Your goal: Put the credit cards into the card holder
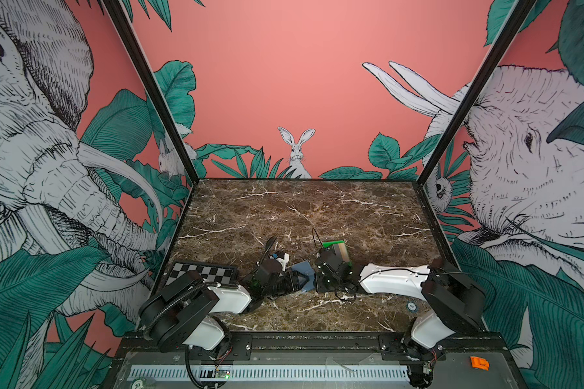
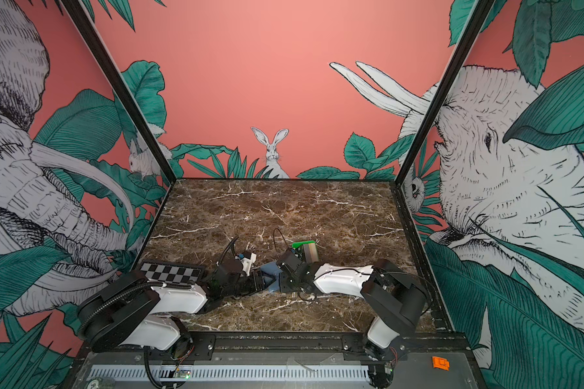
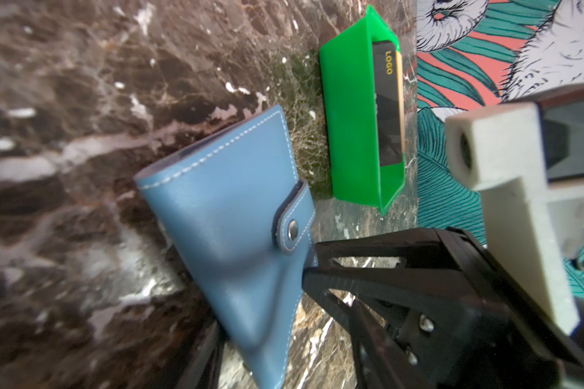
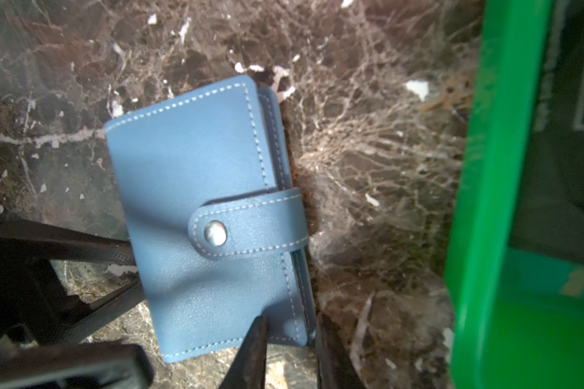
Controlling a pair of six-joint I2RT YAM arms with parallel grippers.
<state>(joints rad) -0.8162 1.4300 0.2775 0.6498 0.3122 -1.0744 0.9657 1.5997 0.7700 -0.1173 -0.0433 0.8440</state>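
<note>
The card holder (image 3: 223,202) is a slate-blue wallet, folded shut with its snap tab fastened. It sits near the front middle of the marble table in both top views (image 1: 303,268) (image 2: 269,270). My left gripper (image 3: 267,320) has its jaws on either side of one end of it, and the leather bends there. My right gripper (image 4: 292,336) pinches a corner of the card holder (image 4: 199,168) on the side that opens. The credit cards (image 3: 386,101) stand in a green tray (image 3: 348,118) just beyond; the front one is black with gold "LOGO".
The green tray (image 1: 333,243) stands close behind the right gripper, and its wall (image 4: 486,202) fills one side of the right wrist view. A checkerboard plate (image 1: 203,272) lies at the front left by the left arm. Bare marble stretches to the back wall.
</note>
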